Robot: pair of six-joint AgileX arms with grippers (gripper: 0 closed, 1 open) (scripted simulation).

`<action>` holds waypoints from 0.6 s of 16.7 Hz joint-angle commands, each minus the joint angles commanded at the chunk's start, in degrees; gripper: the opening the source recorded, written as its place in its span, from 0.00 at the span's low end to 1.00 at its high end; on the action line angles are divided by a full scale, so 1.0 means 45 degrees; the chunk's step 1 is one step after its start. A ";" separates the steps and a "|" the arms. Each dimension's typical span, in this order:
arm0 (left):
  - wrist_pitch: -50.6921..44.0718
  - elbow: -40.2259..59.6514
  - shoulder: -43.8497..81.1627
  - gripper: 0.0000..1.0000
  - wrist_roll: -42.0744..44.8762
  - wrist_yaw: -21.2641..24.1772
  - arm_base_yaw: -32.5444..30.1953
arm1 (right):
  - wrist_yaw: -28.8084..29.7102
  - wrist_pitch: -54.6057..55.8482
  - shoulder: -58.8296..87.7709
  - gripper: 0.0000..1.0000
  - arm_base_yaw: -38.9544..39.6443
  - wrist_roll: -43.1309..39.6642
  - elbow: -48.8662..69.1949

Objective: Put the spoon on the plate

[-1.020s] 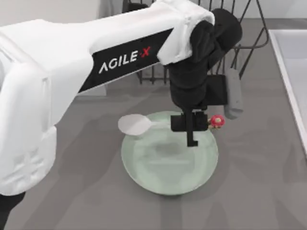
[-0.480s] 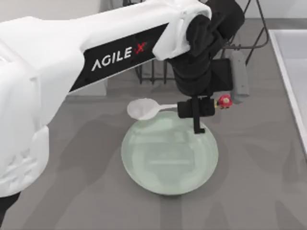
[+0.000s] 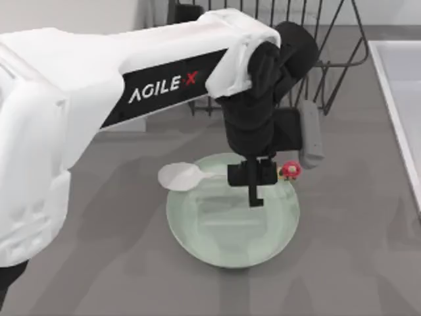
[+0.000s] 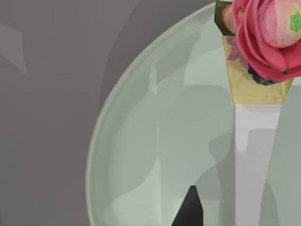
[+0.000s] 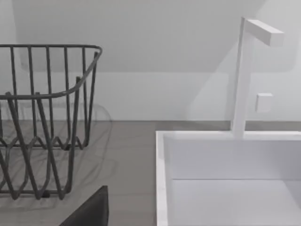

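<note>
We have the spoon [image 3: 197, 175] gripped at mid-handle, lying roughly level across the far part of the plate [image 3: 232, 230], and our left gripper [image 3: 252, 179] is pinching it, jaws pressed onto the slim handle from either side. Out from the jaws toward the table's left, the white oval bowl pokes past the plate's rim and hangs over the grey table [image 3: 355, 263]; out the other way, toward the right, the red-pink flower ornament sits just beyond the fingers, over the plate's right-hand edge. From the left wrist view we look straight down the handle: the white shaft of the spoon [image 4: 251, 160] runs away from the jaws to a gold collar and the pink bloom, with the mint-green plate [image 4: 141, 155] spread directly beneath and its curved rim meeting bare table off to one side. We cannot tell whether the spoon touches the plate or hangs just above it. Beyond the gripper, at the far side of the table, stands a dark wire rack [image 3: 316, 46], and along the table's right edge runs a white sink [image 3: 395, 85]. The right wrist view shows that rack [image 5: 47, 117] beside the white sink [image 5: 225, 174] and its tap [image 5: 244, 75]; we cannot tell how the right gripper's jaws stand.
</note>
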 joint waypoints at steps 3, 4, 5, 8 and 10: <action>-0.0328 -0.0501 0.0406 0.00 0.0023 0.0238 -0.0027 | 0.0000 0.0000 0.0000 1.00 0.0000 0.0000 0.0000; -0.0374 -0.0647 0.0551 0.00 0.0031 0.0312 -0.0036 | 0.0000 0.0000 0.0000 1.00 0.0000 0.0000 0.0000; -0.0387 -0.0730 0.0638 0.00 0.0034 0.0354 -0.0040 | 0.0000 0.0000 0.0000 1.00 0.0000 0.0000 0.0000; -0.0387 -0.0730 0.0638 0.00 0.0034 0.0354 -0.0040 | 0.0000 0.0000 0.0000 1.00 0.0000 0.0000 0.0000; -0.0387 -0.0730 0.0638 0.08 0.0034 0.0354 -0.0040 | 0.0000 0.0000 0.0000 1.00 0.0000 0.0000 0.0000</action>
